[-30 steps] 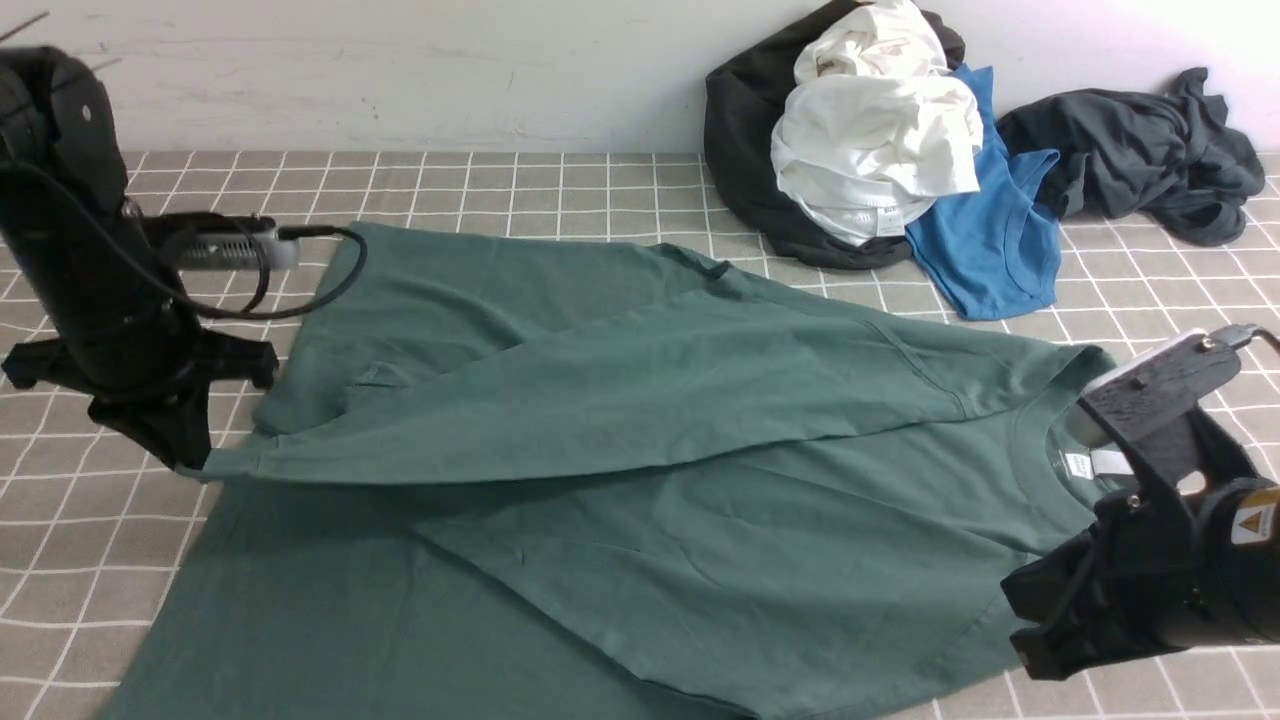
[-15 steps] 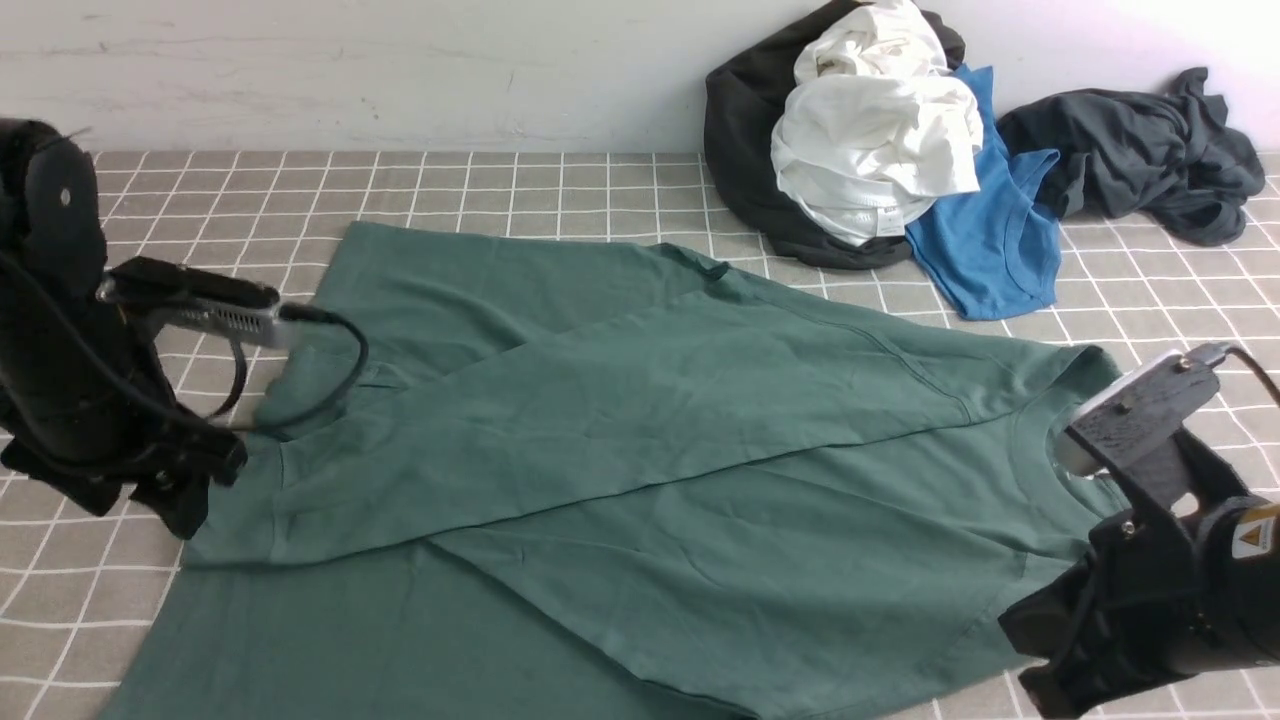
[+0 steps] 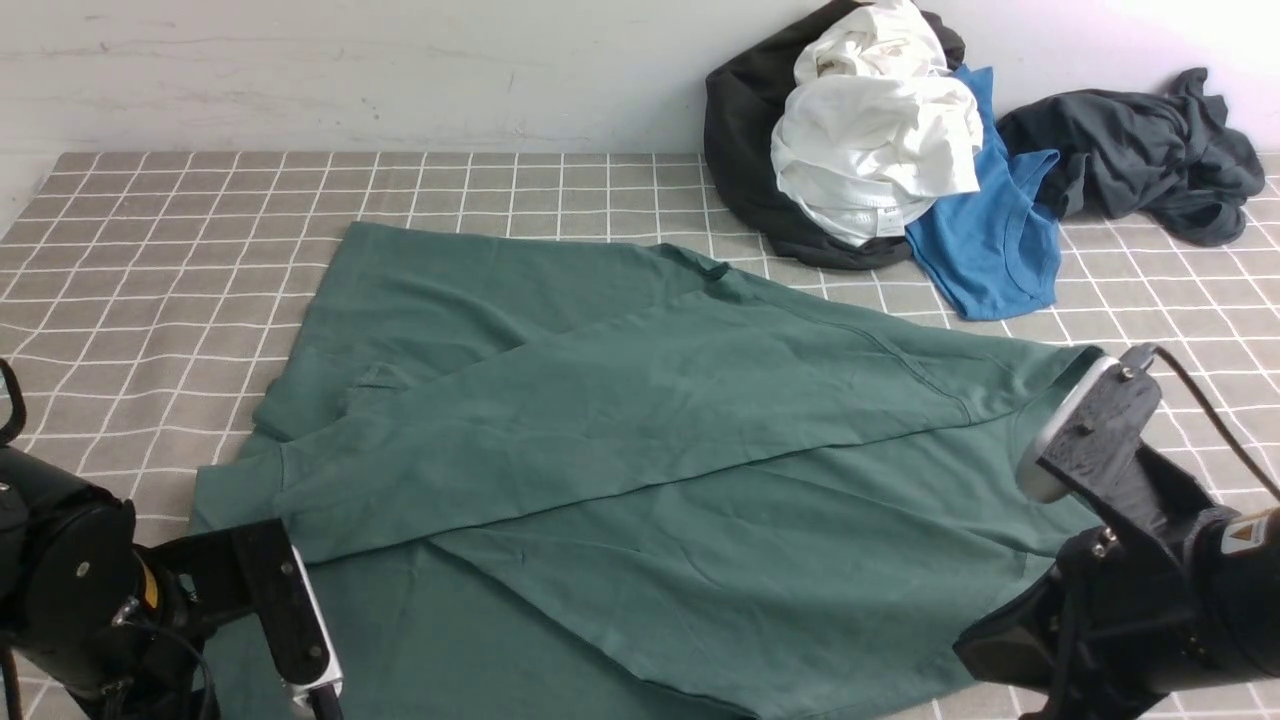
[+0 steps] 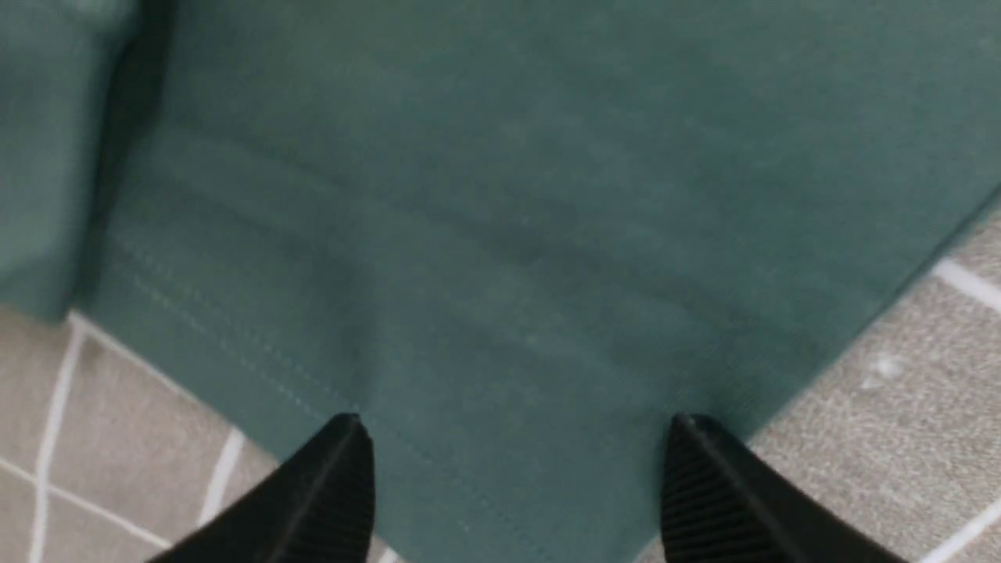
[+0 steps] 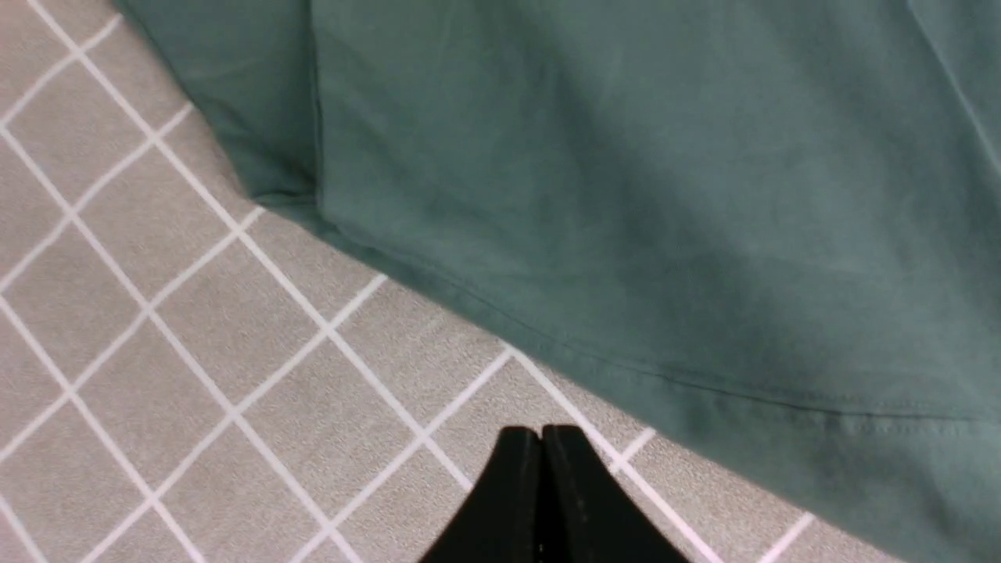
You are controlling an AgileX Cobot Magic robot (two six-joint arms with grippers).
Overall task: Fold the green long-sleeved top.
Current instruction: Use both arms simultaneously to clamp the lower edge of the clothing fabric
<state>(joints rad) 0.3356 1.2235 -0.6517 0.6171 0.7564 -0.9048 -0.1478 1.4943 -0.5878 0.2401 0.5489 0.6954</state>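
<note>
Well, I only see jaws on wrist cams: left gripper [image 4: 516,426] spread over the top's [image 3: 600,450] near-left edge, right gripper [image 5: 541,434] pressed together over the cloth [image 5: 156,313] beside it. Top lies mid-table.

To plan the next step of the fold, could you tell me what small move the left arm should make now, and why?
Probably lower the left gripper and close on the stitched edge of the green long-sleeved top: its jaws stand open over that edge, and one sleeve already lies across the body.
</note>
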